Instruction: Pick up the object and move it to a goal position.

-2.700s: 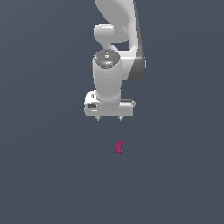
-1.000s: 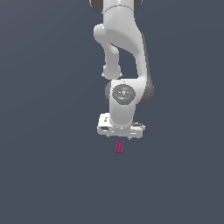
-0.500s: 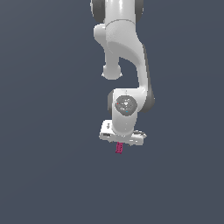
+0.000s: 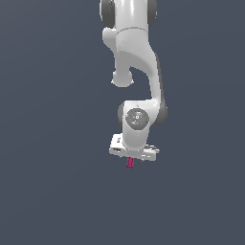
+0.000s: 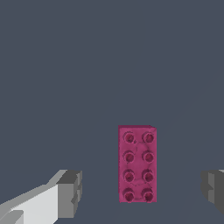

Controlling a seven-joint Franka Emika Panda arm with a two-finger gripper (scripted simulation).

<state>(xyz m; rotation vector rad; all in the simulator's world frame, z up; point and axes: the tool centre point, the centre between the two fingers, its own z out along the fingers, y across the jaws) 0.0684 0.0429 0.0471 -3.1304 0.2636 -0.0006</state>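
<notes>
The object (image 5: 137,164) is a small magenta-pink brick with two rows of round studs, lying flat on the dark grey floor. In the wrist view it lies between my two grey fingertips (image 5: 70,192), closer to neither by much, and touches neither of them. My gripper (image 5: 141,189) is open and straddles the brick's near end. In the exterior view the white gripper (image 4: 134,157) hangs just over the object (image 4: 130,163), whose lower part pokes out under the hand.
Uniform dark grey floor (image 4: 57,191) lies all around, with no other objects or edges in view. The white arm (image 4: 136,72) rises straight above the hand.
The arm has stretched downward, lowering the open gripper from well above the brick to just over it. The brick has not moved.
</notes>
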